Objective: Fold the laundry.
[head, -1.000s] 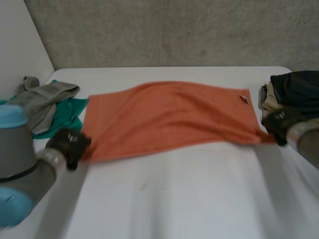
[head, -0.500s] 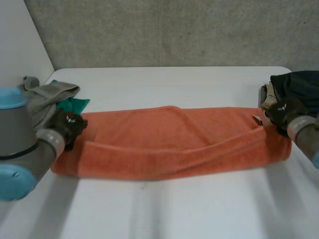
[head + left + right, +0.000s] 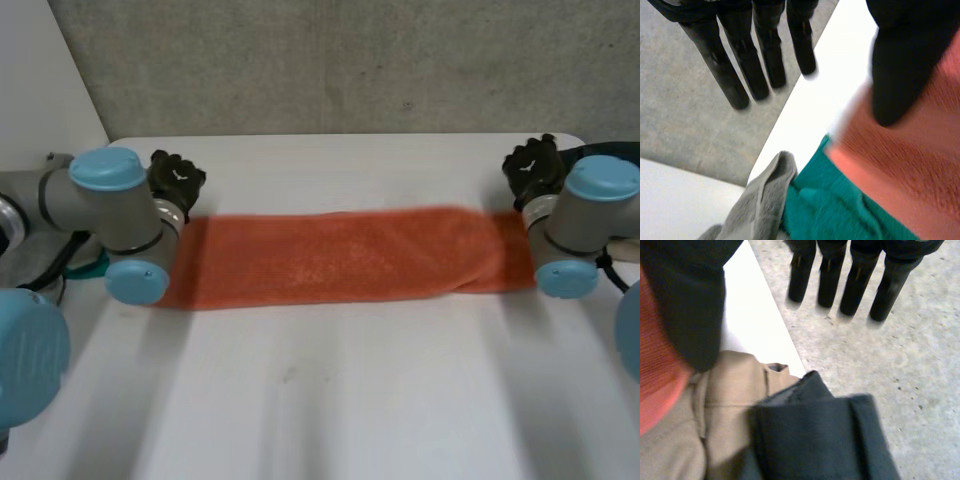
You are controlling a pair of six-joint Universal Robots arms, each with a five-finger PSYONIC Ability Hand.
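Head view: an orange towel [image 3: 340, 255], folded into a long narrow band, lies flat across the middle of the white table [image 3: 350, 400], running from near its left edge to near its right edge, parallel to the far edge. Both short ends are hidden. The left arm [image 3: 110, 210] covers one end and the right arm [image 3: 580, 220] covers the other, so the towel's corners cannot be made out. The left hand [image 3: 175, 180] sits just past the towel's far left corner, and the right hand [image 3: 530, 170] just past its far right corner. From this view the fingers of both hands are too dark and small to read.

Left wrist view: the fingers are straight and spread, reaching out beyond the table's edge, well apart from the thumb. The thumb hangs over the towel's end without pinching it, so the hand is open. Beside the towel lie a green cloth [image 3: 840, 210] and a grey cloth [image 3: 760, 205], both cut off.

Right wrist view: the fingers are likewise straight and hold nothing. The thumb hangs above a strip of towel. Next to that strip a tan cloth [image 3: 725, 405] lies under a dark cloth [image 3: 825, 440], and both are only partly seen.
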